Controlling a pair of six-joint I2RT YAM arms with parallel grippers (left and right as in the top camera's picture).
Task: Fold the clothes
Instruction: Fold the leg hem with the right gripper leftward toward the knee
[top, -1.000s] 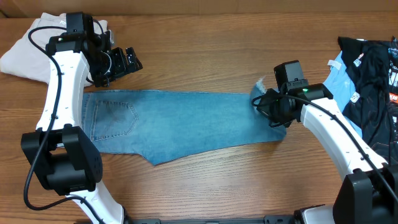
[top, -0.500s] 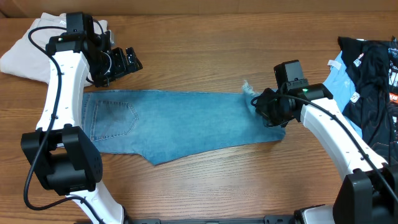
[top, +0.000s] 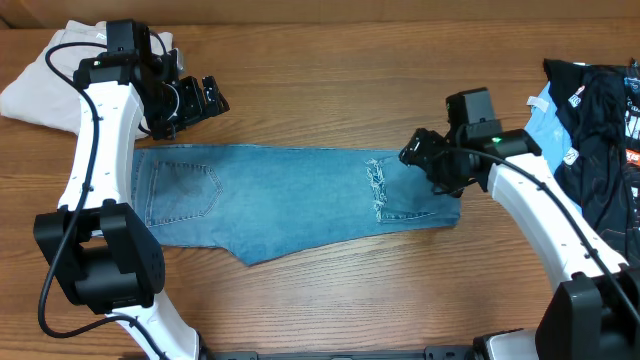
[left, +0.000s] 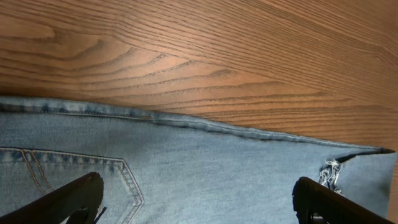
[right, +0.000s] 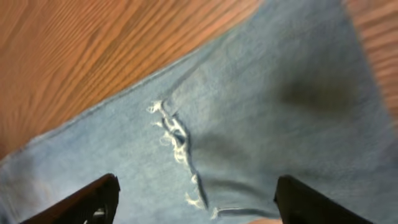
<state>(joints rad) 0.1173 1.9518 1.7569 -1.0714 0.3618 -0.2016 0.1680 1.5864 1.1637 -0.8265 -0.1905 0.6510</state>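
Note:
The clothes, light blue denim jeans (top: 280, 200), lie flat across the table, with a stitched back pocket (top: 190, 190) at the left. Their right leg end is folded back over itself, and the frayed hem (top: 376, 190) lies on top. My right gripper (top: 425, 165) hovers open just above that folded end; its wrist view shows the frayed edge (right: 177, 146) beneath the open gripper (right: 205, 205), with nothing held. My left gripper (top: 208, 100) stands open over bare wood beyond the jeans' far edge, near the waist. The left wrist view shows the pocket stitching (left: 127, 180) beneath the empty open gripper (left: 199, 208).
Beige khaki trousers (top: 40, 85) lie at the back left corner behind the left arm. A black printed garment (top: 605, 130) on pale blue cloth (top: 545, 125) lies heaped at the right edge, close to the right arm.
The right gripper has opened and let go of the leg end. The cloth has dropped flat, folded over the leg with its frayed hem showing. The left arm has not moved.

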